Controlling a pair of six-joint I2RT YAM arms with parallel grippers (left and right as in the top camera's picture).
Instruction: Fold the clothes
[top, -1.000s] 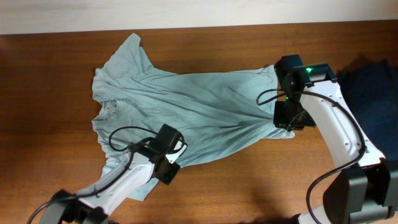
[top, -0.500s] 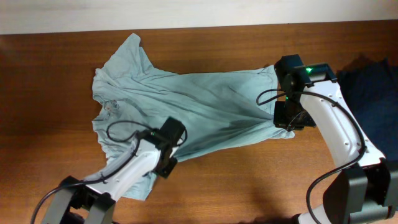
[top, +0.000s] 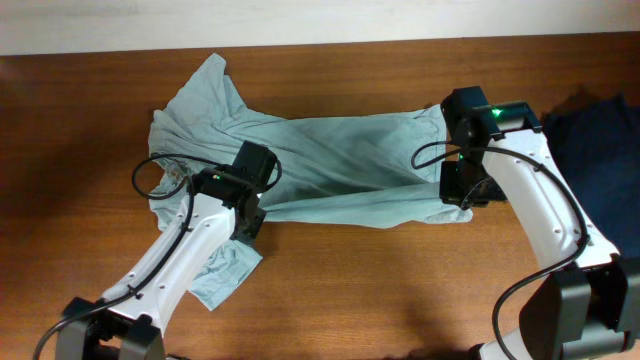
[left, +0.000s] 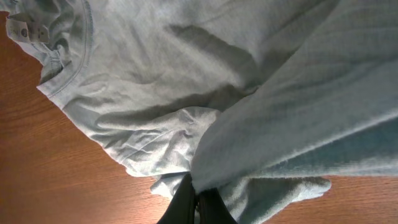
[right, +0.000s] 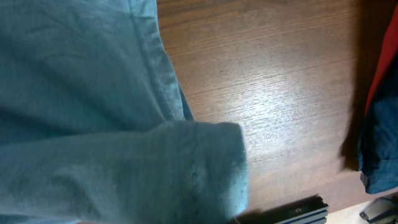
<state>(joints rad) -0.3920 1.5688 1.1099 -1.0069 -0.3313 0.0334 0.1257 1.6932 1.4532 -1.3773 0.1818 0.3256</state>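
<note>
The clothes (top: 330, 160), a pale grey-blue T-shirt, lie across the table with the collar at the left. My left gripper (top: 250, 212) is shut on the shirt's near edge, which is lifted and drawn over the body. In the left wrist view the black fingers (left: 183, 208) pinch a fold of the clothes (left: 186, 74), with the collar (left: 68, 50) beyond. My right gripper (top: 458, 190) is shut on the hem corner at the right. In the right wrist view the clothes (right: 93, 93) drape over and hide its jaws.
A dark navy garment (top: 600, 140) lies at the table's right edge; its red patch (right: 376, 74) shows in the right wrist view. One sleeve (top: 222, 275) lies flat under my left arm. Bare wooden table (top: 400, 290) runs along the front.
My left gripper closed on the shirt's near edge and carried it up and to the left, folding the near side over. The right arm has not moved.
</note>
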